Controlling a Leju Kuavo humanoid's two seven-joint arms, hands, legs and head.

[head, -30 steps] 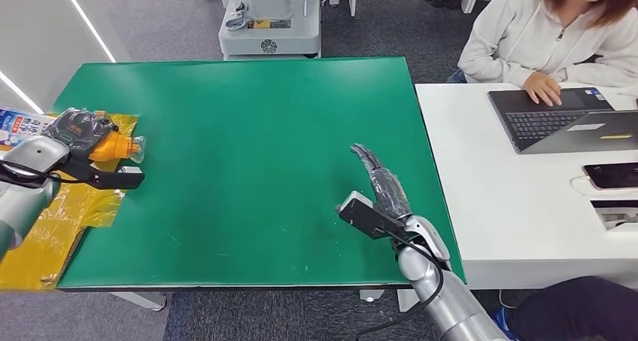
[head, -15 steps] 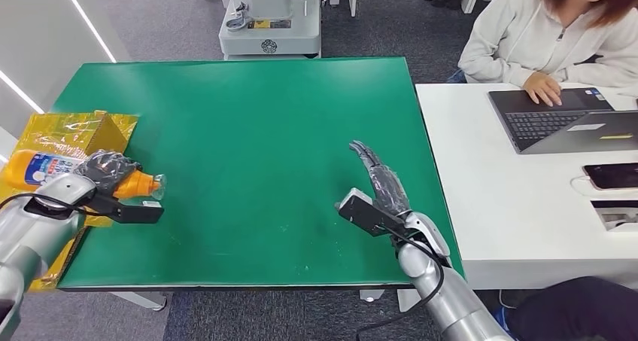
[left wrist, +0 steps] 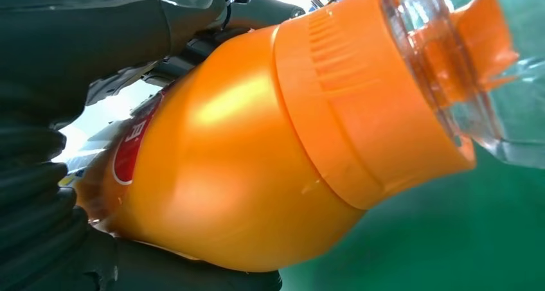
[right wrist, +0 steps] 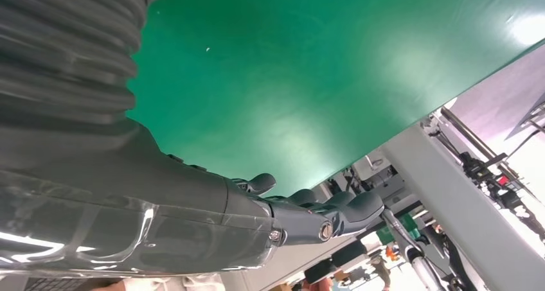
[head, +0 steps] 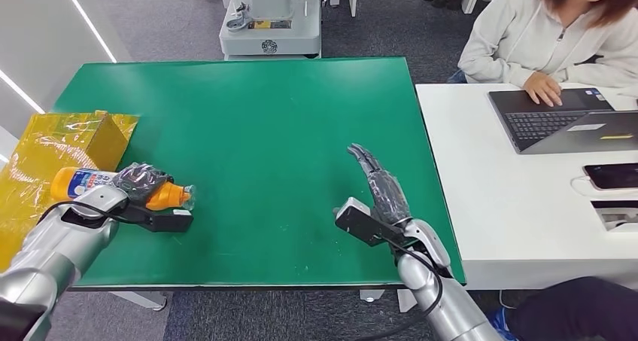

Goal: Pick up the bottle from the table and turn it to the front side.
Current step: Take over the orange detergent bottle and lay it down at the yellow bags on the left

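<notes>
Gripping the orange bottle point(head: 98, 184) around its shoulder, the left hand point(head: 139, 181) sits at about 8 o'clock over the green table point(head: 263, 123), fingers wrapped tight on it. The bottle lies on its side, its clear cap point(head: 186, 197) pointing toward 3 o'clock and its base out over the yellow bag point(head: 53, 141) at the table's 9 o'clock edge. The right hand point(head: 380, 183) hovers near 4 o'clock, fingers straight and slightly apart, holding nothing. A person point(head: 557, 36) types at a laptop point(head: 564, 119) at 2 o'clock.
</notes>
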